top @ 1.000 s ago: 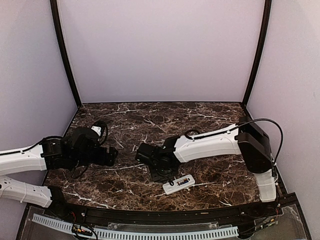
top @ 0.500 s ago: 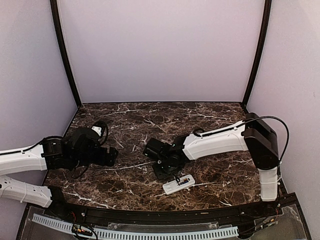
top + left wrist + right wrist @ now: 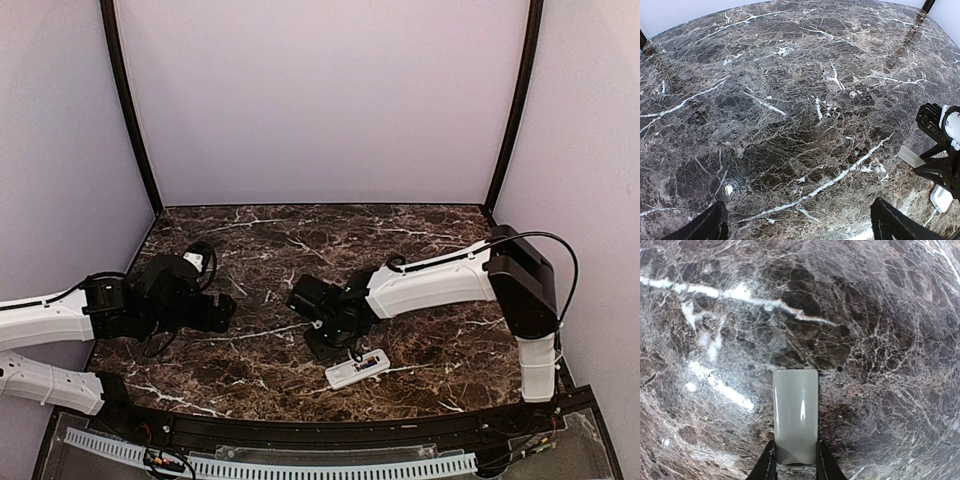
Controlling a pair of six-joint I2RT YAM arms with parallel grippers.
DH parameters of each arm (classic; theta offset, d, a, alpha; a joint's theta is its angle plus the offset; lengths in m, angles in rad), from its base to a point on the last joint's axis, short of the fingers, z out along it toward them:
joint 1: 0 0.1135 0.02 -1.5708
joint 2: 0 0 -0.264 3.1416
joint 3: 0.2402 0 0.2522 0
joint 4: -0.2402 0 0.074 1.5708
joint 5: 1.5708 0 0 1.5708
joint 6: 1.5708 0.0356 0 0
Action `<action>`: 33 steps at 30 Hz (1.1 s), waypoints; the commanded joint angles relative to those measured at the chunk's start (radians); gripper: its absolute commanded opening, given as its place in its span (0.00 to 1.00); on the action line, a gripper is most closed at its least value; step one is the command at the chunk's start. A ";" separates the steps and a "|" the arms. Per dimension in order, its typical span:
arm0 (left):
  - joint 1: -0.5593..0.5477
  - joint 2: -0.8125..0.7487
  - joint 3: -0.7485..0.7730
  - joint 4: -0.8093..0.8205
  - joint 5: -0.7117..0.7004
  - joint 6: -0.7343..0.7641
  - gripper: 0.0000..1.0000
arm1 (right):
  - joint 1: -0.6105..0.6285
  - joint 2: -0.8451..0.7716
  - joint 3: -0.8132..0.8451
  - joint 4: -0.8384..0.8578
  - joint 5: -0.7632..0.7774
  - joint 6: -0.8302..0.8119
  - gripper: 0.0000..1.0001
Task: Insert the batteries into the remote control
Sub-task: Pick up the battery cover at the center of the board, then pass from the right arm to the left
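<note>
Dark marble tabletop (image 3: pixel 420 240), walls bare. Your right hand (image 3: pixel 795 462) pinches the near end of a grey cover (image 3: pixel 795 410). Remote (image 3: pixel 357 369) lies toward 6 o'clock, at that hand's 5 o'clock. Your left hand (image 3: pixel 802 224) hovers at 9 o'clock, fingers spread, holding nothing. Batteries visible in the remote; loading looks done.

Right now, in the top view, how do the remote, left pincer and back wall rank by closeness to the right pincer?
From the right pincer, which grips a grey cover:
1. Remote, just on its near side.
2. Left pincer, off to the left.
3. Back wall, farthest back.
</note>
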 commanded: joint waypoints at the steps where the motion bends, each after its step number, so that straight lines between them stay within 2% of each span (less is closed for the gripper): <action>1: 0.007 -0.003 -0.016 -0.006 -0.009 0.013 0.99 | -0.004 0.023 -0.014 -0.048 -0.064 -0.033 0.18; 8: 0.007 -0.001 -0.011 -0.007 -0.004 0.023 0.99 | -0.004 -0.036 -0.020 -0.028 -0.076 -0.102 0.15; 16: 0.007 -0.008 0.015 0.033 0.076 0.027 0.99 | 0.009 -0.166 -0.100 0.054 -0.066 -0.294 0.15; 25: 0.007 -0.010 0.074 0.179 0.405 0.015 0.98 | 0.041 -0.401 -0.137 0.115 -0.092 -0.529 0.15; 30: 0.007 0.019 0.099 0.285 0.644 -0.020 0.98 | 0.062 -0.529 -0.188 0.208 -0.077 -0.625 0.14; 33: 0.007 0.046 0.116 0.350 0.724 -0.057 0.98 | 0.066 -0.587 -0.223 0.268 -0.058 -0.686 0.14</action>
